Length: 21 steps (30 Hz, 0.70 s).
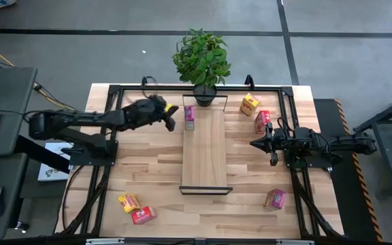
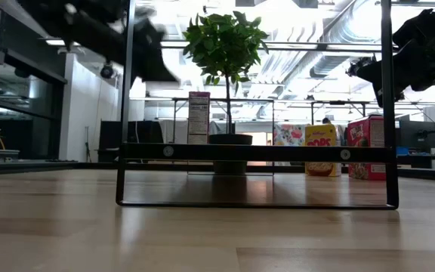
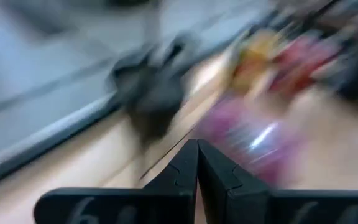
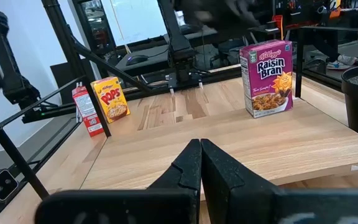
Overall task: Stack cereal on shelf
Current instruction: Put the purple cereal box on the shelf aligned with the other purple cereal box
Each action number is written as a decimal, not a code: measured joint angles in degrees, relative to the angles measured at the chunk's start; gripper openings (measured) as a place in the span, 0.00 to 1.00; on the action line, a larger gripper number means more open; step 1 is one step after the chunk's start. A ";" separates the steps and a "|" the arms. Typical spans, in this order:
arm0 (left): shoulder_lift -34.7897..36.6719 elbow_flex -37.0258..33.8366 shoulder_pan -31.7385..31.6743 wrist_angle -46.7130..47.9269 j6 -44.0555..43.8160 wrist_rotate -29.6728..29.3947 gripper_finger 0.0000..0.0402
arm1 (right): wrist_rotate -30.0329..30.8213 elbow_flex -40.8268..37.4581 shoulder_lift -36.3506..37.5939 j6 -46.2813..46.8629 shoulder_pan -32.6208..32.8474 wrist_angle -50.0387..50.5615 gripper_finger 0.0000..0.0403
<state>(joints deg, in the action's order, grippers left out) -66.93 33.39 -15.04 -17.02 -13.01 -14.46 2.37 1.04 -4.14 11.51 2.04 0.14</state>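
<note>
The shelf (image 1: 205,146) is a long light-wood board with a black frame, lying in the middle of the table. One pink cereal box (image 1: 189,113) stands upright on the shelf's far end, and it also shows in the right wrist view (image 4: 267,78). My left gripper (image 1: 171,117) is shut and empty, raised just left of that box; its own view (image 3: 197,162) is blurred. My right gripper (image 1: 256,143) is shut and empty, hovering right of the shelf. A yellow box (image 1: 250,103) and a red box (image 1: 262,120) stand at the far right. A pink box (image 1: 275,198) lies at the near right.
A yellow box (image 1: 128,201) and a red box (image 1: 143,215) stand at the near left. A potted plant (image 1: 205,92) stands just beyond the shelf's far end. A black metal frame (image 1: 114,88) runs around the table's edges.
</note>
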 joint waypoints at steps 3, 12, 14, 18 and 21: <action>4.99 -6.91 3.45 -16.05 3.41 7.86 0.00 | -0.01 0.00 0.00 0.00 -0.01 0.00 0.00; 13.07 -21.98 7.97 -41.26 0.21 19.34 0.00 | 0.52 0.00 0.00 -1.55 0.00 -0.26 0.00; 13.89 -22.64 8.33 -41.08 -0.76 19.30 0.00 | 2.77 0.00 -0.04 -3.56 -0.02 -2.66 0.00; 14.07 -22.95 8.51 -41.07 -1.84 19.27 0.00 | 5.59 0.00 -0.06 0.78 -0.17 -13.70 0.00; 14.07 -22.95 8.47 -41.09 -1.77 18.48 0.00 | 8.77 0.00 0.04 -0.52 -0.29 -25.77 0.00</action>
<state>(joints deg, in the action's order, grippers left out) -52.86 10.44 -6.57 -58.11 -14.77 4.02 11.14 1.04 -4.11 10.99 1.75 -25.62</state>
